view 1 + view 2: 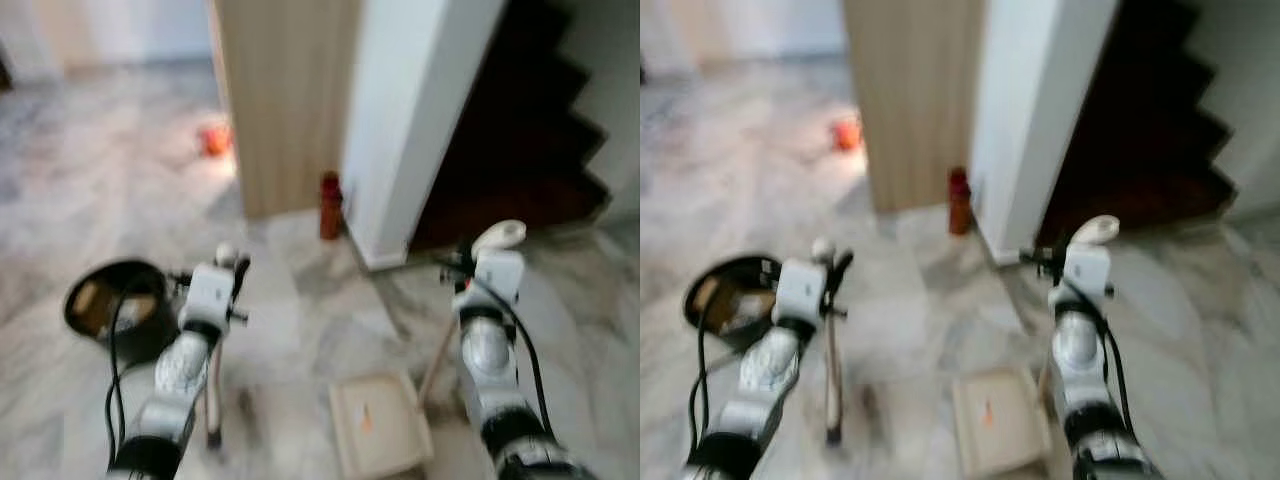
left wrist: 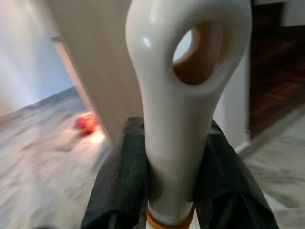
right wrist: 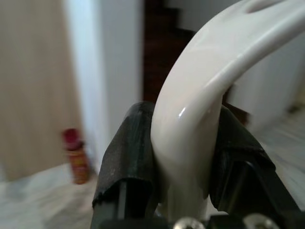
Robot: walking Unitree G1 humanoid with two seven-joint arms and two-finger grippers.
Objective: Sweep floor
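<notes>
My left gripper (image 1: 229, 264) is shut on the white top of a broom handle (image 2: 183, 95), which ends in a loop with a hole. The broom stick (image 1: 213, 395) runs down from it to the marble floor. The right gripper (image 1: 488, 258) is shut on the curved white handle (image 3: 200, 100) of a dustpan, whose thin stick slants down to the beige pan (image 1: 380, 425). The pan hangs just above the floor between my arms, with a small orange scrap in it. Both black finger pairs press against the handles in the wrist views.
A round black bin (image 1: 115, 300) stands on the floor at my left. A red bottle (image 1: 330, 205) sits at the foot of a white pillar (image 1: 415, 120), beside a wooden panel (image 1: 285, 100). An orange object (image 1: 213, 138) lies farther back. Dark stairs (image 1: 525, 120) rise at the right.
</notes>
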